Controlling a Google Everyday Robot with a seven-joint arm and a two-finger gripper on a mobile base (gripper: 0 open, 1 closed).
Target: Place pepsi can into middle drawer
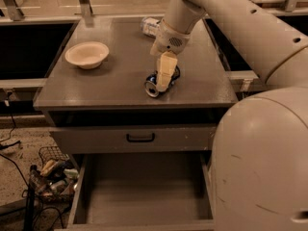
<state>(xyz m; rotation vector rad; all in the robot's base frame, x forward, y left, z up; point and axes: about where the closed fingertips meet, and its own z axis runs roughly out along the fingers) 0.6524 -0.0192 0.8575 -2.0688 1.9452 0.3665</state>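
The pepsi can (153, 87) lies on its side on the grey cabinet top (120, 76), near the front edge, its silver end facing the camera. My gripper (163, 77) comes down at a tilt from the arm onto the can, straddles its blue body and hides most of it. The can rests on the surface. Below, the middle drawer (144, 191) is pulled out, showing a bare flat grey floor and low side walls.
A cream bowl (87, 55) sits on the left of the cabinet top. A clear plastic bottle (149, 25) lies at the back behind the arm. A closed drawer front with a black loop handle (140, 137) sits above the open drawer. A wire basket of clutter (53, 174) stands on the floor at the left. The robot's body (262, 162) fills the right side.
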